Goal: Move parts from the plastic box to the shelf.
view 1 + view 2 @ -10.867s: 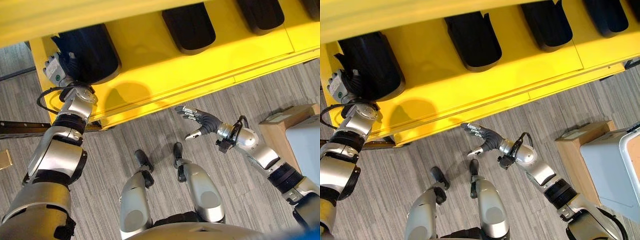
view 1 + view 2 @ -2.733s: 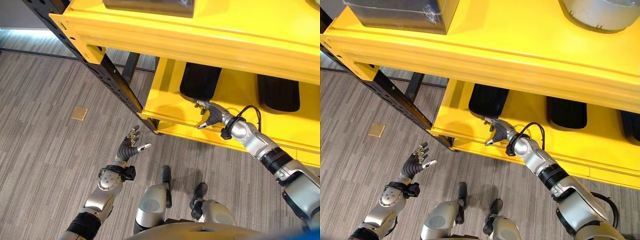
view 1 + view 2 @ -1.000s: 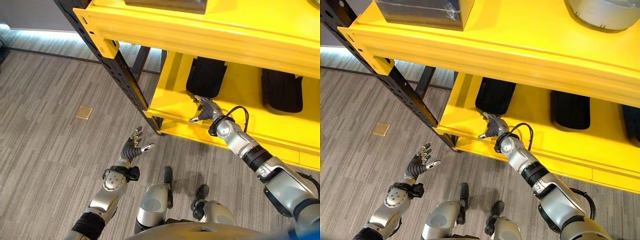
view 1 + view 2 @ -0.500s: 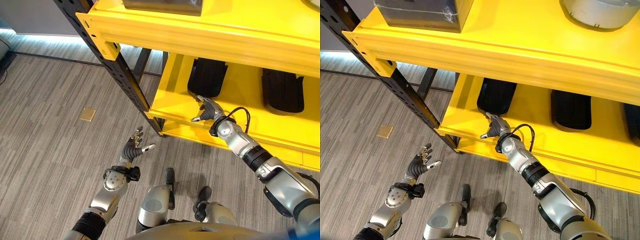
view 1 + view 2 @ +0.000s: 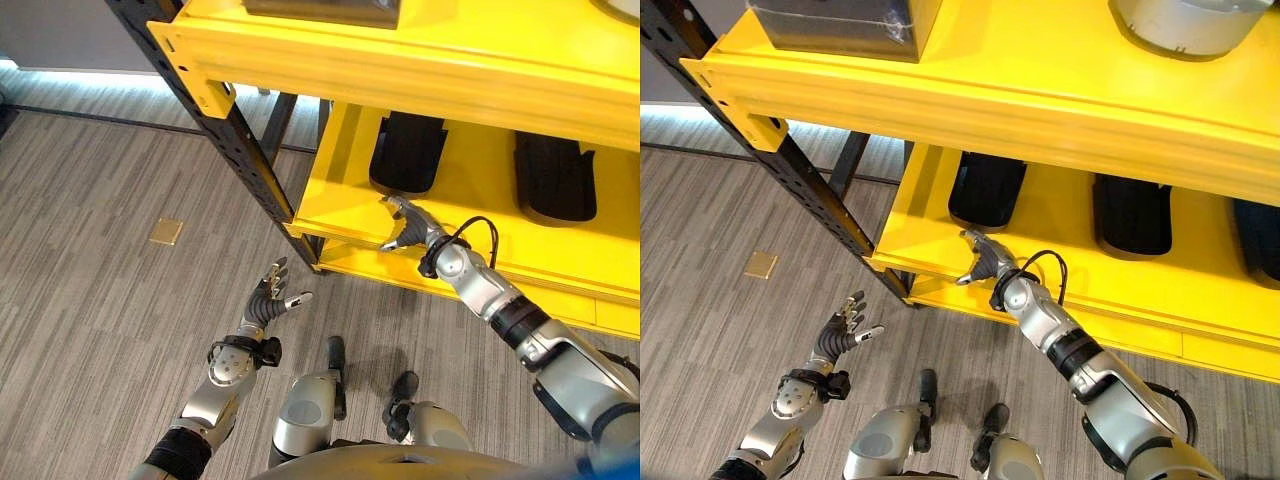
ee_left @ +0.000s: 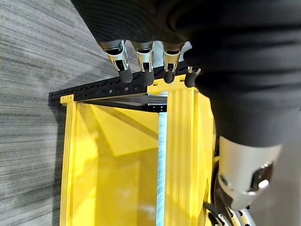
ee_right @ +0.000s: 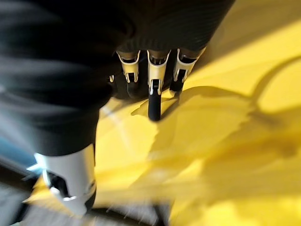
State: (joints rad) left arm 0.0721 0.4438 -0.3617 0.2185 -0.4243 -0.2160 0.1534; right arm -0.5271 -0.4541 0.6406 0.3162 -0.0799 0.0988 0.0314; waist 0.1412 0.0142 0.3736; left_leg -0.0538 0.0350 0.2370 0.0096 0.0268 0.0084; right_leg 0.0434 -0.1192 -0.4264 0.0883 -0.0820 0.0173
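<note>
Three black parts [image 5: 408, 153] on the shelf's [image 5: 340, 205] lower level, nearest just beyond the empty, open right hand [image 5: 405, 226] at its front edge; left hand [image 5: 268, 301] open, empty.

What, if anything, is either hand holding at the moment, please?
Nothing is held. The right hand hovers open over the lower yellow shelf near a black part; the left hand is open above the floor.

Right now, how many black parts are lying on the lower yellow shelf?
3. One sits just beyond the right hand, one in the middle, one cut off at the right edge. More may be hidden.
</note>
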